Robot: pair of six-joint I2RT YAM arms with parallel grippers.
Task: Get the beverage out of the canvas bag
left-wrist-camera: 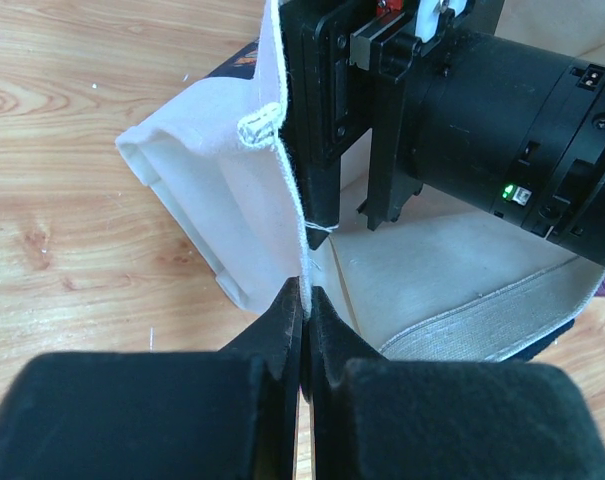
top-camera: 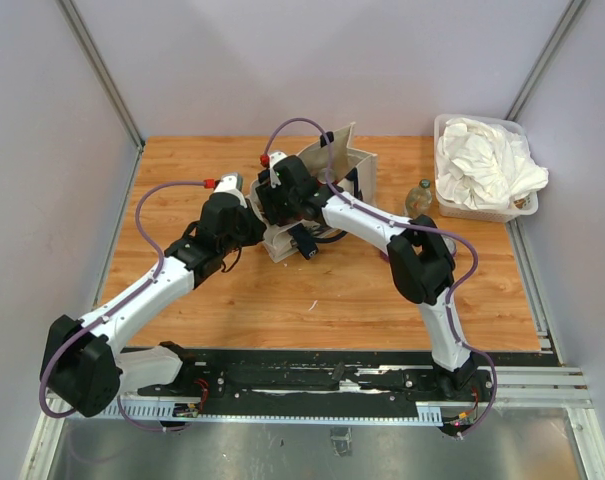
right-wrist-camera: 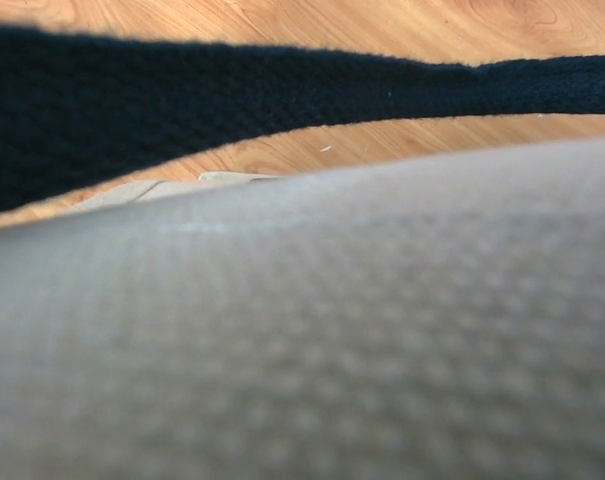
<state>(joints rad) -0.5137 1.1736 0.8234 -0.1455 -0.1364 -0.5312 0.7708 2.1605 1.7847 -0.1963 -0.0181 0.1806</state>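
The cream canvas bag [top-camera: 347, 160] sits at the table's far centre, its mouth facing my arms. My left gripper [top-camera: 265, 233] is shut on the bag's rim; the left wrist view shows the stitched canvas edge [left-wrist-camera: 304, 270] pinched between the pads. My right gripper [top-camera: 294, 228] reaches into the bag mouth. The left wrist view shows its fingers [left-wrist-camera: 354, 225] apart. The right wrist view shows only blurred canvas [right-wrist-camera: 332, 330] and a navy strap [right-wrist-camera: 132, 110]; its own fingers are hidden. A small clear beverage bottle [top-camera: 419, 197] stands upright on the table right of the bag.
A clear tub [top-camera: 482, 208] of white cloths stands at the back right, close to the bottle. Grey walls enclose the wooden table [top-camera: 312, 300] on three sides. A black rail runs along the near edge.
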